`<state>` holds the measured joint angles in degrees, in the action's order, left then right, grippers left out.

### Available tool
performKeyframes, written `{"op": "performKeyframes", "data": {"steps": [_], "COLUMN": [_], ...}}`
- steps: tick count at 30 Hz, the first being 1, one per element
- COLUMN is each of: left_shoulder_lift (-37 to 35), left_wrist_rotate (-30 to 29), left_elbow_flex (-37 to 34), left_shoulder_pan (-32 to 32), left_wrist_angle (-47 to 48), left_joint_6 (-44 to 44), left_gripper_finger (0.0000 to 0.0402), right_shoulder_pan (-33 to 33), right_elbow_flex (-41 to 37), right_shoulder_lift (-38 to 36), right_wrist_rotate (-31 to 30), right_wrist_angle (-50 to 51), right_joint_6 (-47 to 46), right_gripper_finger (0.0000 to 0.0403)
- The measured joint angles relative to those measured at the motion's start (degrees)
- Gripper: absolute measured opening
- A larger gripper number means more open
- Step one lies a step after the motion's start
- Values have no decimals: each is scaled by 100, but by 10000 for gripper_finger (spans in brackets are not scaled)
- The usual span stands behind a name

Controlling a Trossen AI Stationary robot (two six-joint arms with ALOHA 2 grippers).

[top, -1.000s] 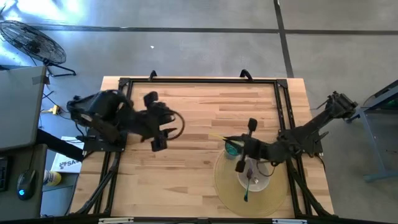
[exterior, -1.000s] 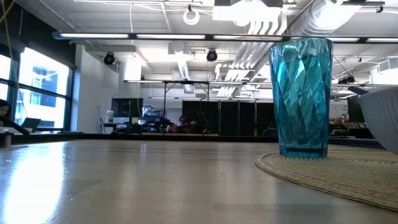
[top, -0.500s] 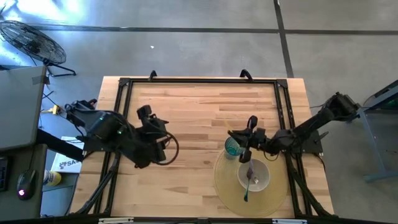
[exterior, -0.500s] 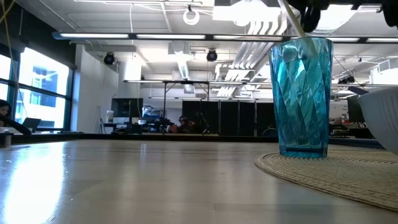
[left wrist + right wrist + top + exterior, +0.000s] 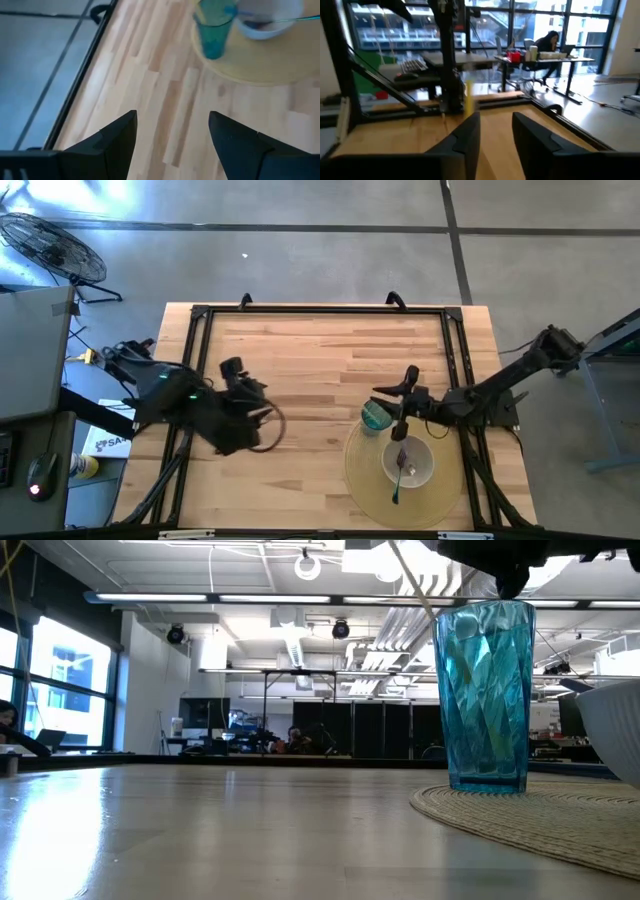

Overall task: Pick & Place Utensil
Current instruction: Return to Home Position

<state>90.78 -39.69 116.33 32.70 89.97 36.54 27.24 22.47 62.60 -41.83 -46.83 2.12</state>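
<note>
Your right gripper [image 5: 496, 116], slightly parted and holding nothing, hung just above the blue cup [image 5: 374, 416] on the brown mat [image 5: 362, 480]. The yellow straw [image 5: 413, 582] stood in that cup, leaning farther aside than half a second earlier. Your left gripper [image 5: 172, 115], spread wide and empty, had moved down a little.

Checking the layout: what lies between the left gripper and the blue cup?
Only bare wooden table separates the left gripper and blue cup, per the left wrist view.
</note>
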Motion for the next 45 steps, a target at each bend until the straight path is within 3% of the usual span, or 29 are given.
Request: {"op": "performKeyframes", "data": {"steps": [4,8,11,14,17,22,26,29,35,45], "left_shoulder_lift": [-279,-921,-1644,-2379,-3043,-3975,-4444,-4777,-5622,-7277], "left_wrist_rotate": [-160,-694,-874,-1009,-1018,-745,63,646,785,659], "left_elbow_flex": [-52,-722,-1651,-2710,-3662,-4910,-5703,-6198,-6801,-7981], "left_shoulder_pan": [293,524,600,591,593,526,-49,-611,-1396,-1433], "left_wrist_angle": [-23,-19,6,-285,-1287,-3483,-5152,-5855,-5863,-6312], "left_joint_6": [-5,304,855,1344,1155,-200,-1459,-2081,-2119,-2316], "left_gripper_finger": [241,241,241,241,241,241,241,241,241,241], "right_shoulder_pan": [235,500,556,554,439,-228,-1128,-1635,-1879,-1853], "right_elbow_flex": [464,1432,2127,2564,2662,2420,2114,1893,992,-235], "right_shoulder_lift": [-701,-1013,-1062,-1066,-1066,-1174,-1271,-1533,-2588,-4878], "right_wrist_rotate": [-309,-842,-639,-101,541,2090,3213,3805,3805,3684], "right_wrist_angle": [1746,3835,5051,5620,5736,5587,5289,5021,4128,4296], "right_joint_6": [-73,-405,-801,-1185,-1221,-1212,-1123,-810,-332,-358], "right_gripper_finger": [131,148,148,145,135,96,44,9,22,2]}}
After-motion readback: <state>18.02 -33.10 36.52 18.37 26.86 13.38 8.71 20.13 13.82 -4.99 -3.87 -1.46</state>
